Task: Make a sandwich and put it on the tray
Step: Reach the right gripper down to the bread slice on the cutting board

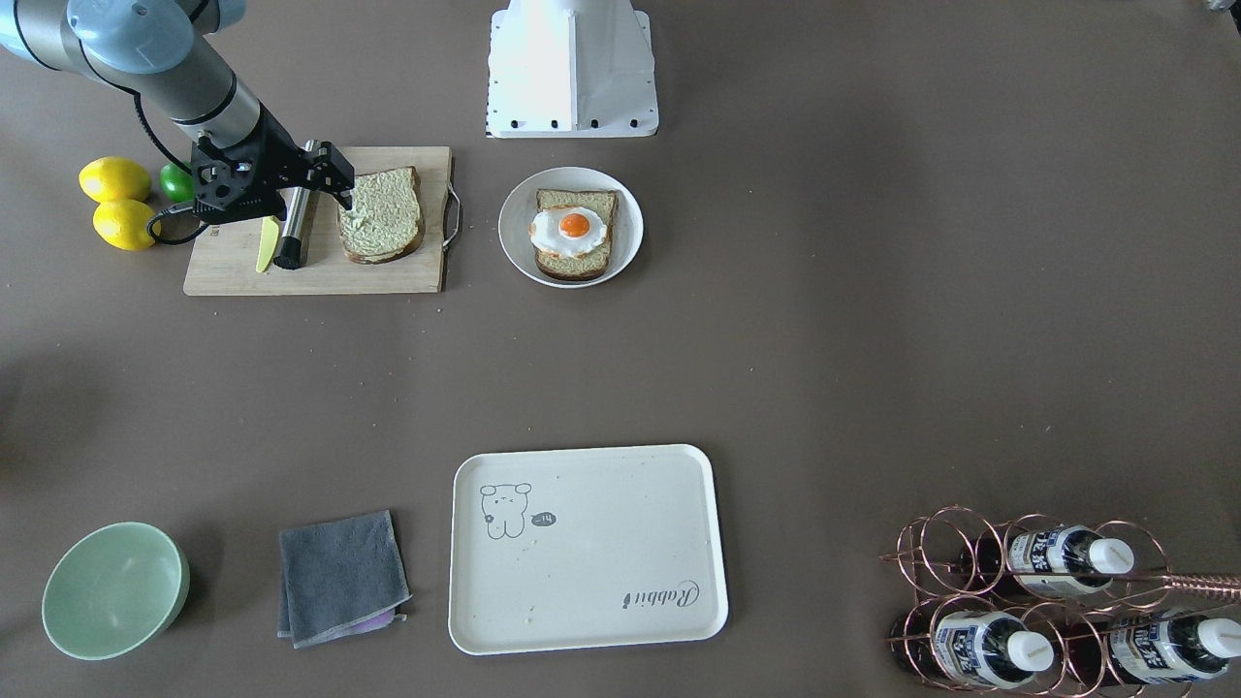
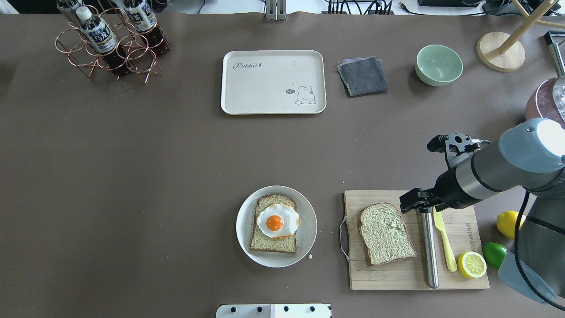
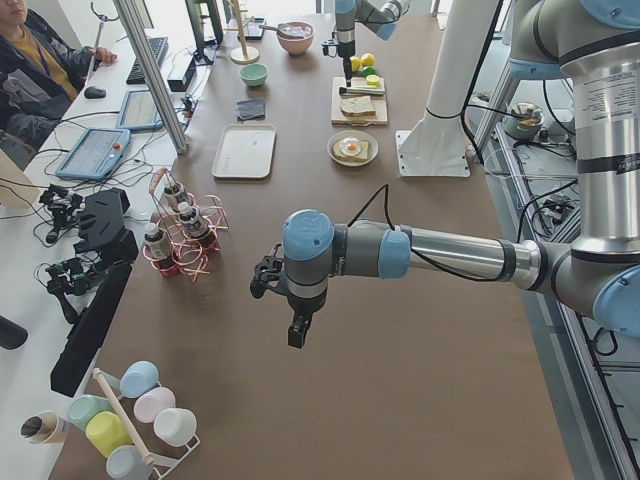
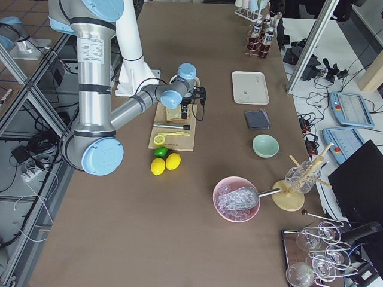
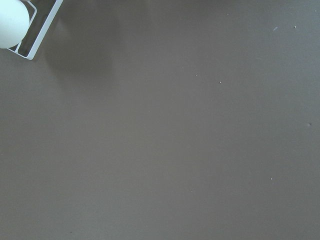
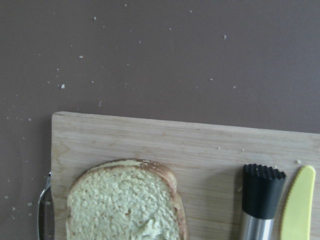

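One bread slice (image 2: pixel 386 234) with a pale greenish face lies on the wooden cutting board (image 2: pixel 397 278). A second slice topped with the fried egg (image 2: pixel 274 223) sits on the round white plate (image 2: pixel 309 229). The cream tray (image 2: pixel 265 88) lies empty at the far middle of the table. My right gripper (image 2: pixel 412 203) hovers over the board's far edge, beside the bread's corner; in the exterior right view its fingers stand apart and hold nothing. The right wrist view shows the slice (image 6: pixel 125 202) below. My left gripper (image 3: pixel 292 325) hangs over bare table far from the food; I cannot tell its state.
A steel tool (image 2: pixel 428 247) and a yellow knife (image 2: pixel 443 240) lie on the board beside a half lemon (image 2: pixel 471 264). Two lemons and a lime lie off its right edge. A green bowl (image 2: pixel 439 65), a grey cloth (image 2: pixel 363 76) and a bottle rack (image 2: pixel 112 42) stand at the far side.
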`<state>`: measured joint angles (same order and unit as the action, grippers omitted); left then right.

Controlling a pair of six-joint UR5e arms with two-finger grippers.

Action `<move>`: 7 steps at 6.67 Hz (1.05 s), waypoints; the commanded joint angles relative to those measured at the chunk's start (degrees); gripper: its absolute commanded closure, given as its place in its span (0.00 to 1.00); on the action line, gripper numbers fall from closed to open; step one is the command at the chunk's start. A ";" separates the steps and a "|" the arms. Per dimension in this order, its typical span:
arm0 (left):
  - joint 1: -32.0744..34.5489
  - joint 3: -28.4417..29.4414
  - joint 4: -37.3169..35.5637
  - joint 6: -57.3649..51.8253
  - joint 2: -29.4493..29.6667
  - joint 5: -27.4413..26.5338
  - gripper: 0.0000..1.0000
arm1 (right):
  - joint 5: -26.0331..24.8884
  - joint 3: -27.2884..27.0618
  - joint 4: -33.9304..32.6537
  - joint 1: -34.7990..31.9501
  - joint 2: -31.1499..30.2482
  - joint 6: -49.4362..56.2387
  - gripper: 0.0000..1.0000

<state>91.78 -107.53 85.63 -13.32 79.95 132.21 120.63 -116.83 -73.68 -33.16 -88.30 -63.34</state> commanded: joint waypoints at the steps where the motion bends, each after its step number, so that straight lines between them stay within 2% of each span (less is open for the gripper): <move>1: -0.02 -0.13 -0.03 0.22 -0.06 -0.02 0.03 | -0.92 1.16 1.25 3.62 0.84 -3.17 0.19; 4: -0.02 0.04 0.06 0.22 -0.06 -0.02 0.03 | -0.92 3.53 2.22 4.60 1.11 -1.01 0.33; 6: -0.02 -0.05 0.06 0.22 -0.15 -0.02 0.03 | -0.23 6.52 8.52 4.42 0.68 -0.90 0.42; 7: -0.02 -0.05 0.06 0.22 -0.15 -0.02 0.03 | -0.13 6.53 8.55 4.42 0.59 -0.82 0.62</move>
<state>91.76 -107.57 85.69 -13.10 79.82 132.19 120.24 -110.77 -66.24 -28.71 -87.54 -64.24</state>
